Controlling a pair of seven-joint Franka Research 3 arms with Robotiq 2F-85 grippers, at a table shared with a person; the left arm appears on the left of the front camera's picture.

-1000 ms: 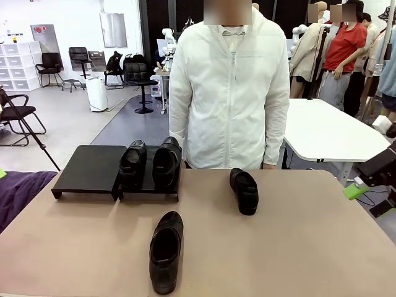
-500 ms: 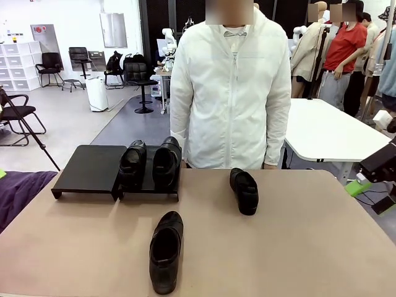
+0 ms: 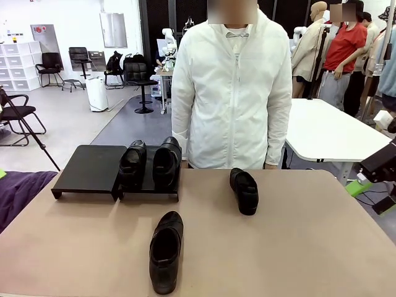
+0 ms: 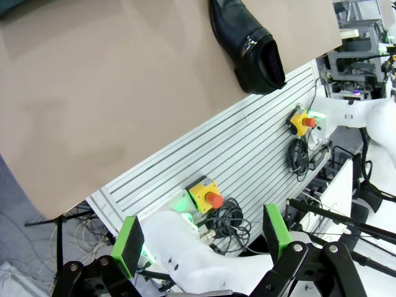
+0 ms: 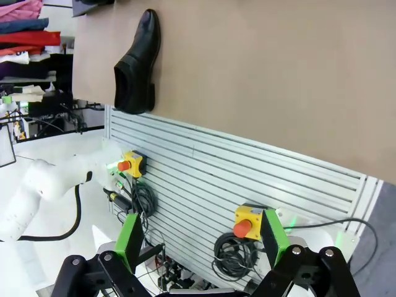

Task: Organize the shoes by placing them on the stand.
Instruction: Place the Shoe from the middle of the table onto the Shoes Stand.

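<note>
While your left pincer (image 4: 202,238) is hanging fully released over the slatted base (image 4: 247,167) below the worktop's edge, its green pads (image 4: 128,246) are standing far apart with nothing between them. Your right pincer (image 5: 200,238) is hanging the same way on its own side, jaws spread wide and gripping nothing. It is hanging above a similar slatted panel, where a yellow box with a red button (image 5: 246,221) is sitting among coiled cables.

Across the worktop (image 3: 297,247), the stand (image 3: 90,167) is sitting at the far left. Two of the shoes are standing side by side on its right section: the first shoe (image 3: 133,162) and, just beside it, the second shoe (image 3: 167,161). The third shoe (image 3: 244,190) is lying on the worktop to the right of the stand, close to the person in a white jacket (image 3: 232,93), who is standing at the far edge.

The near shoe (image 3: 166,250) is lying alone close to your edge, well apart from the third. Its heel is pointing toward you and its toe toward the far side. Both wrist cameras are catching this near shoe with its heel just at the worktop's edge.
</note>
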